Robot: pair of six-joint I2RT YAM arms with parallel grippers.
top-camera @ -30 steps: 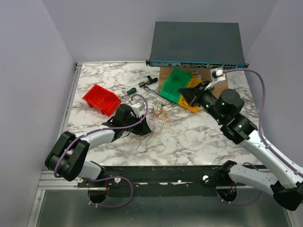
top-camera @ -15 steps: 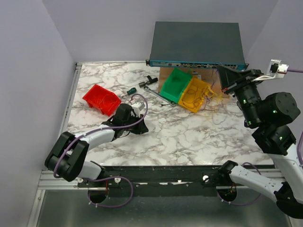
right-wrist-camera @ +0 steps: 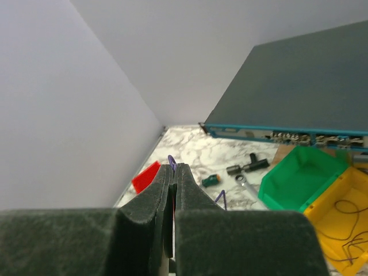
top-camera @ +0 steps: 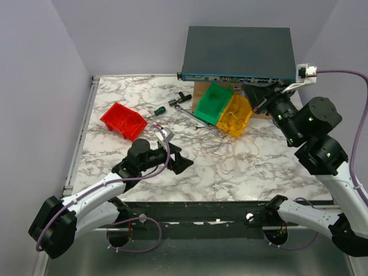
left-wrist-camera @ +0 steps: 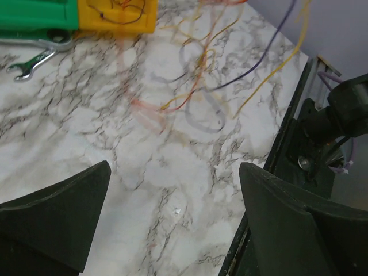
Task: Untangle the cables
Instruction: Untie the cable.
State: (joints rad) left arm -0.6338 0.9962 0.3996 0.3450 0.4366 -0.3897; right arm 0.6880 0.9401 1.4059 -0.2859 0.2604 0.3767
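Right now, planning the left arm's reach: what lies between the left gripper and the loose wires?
Only bare marble table; the left wrist view shows that stretch clear from the open left gripper to the wires.

Honestly can't make out any readable text here. The flat dark grey metal box with the teal front strip [top-camera: 238, 50] has tiny port markings, all too small to read.

The fingers [left-wrist-camera: 52, 213] of my left gripper [left-wrist-camera: 174, 167] are looking matt, black and faintly grainy. The marbled table [left-wrist-camera: 86, 132] is showing a smooth finish, the wrench [left-wrist-camera: 37, 56] is gleaming as bare metal, and the yellow bin [left-wrist-camera: 92, 23] is looking like smooth plastic.
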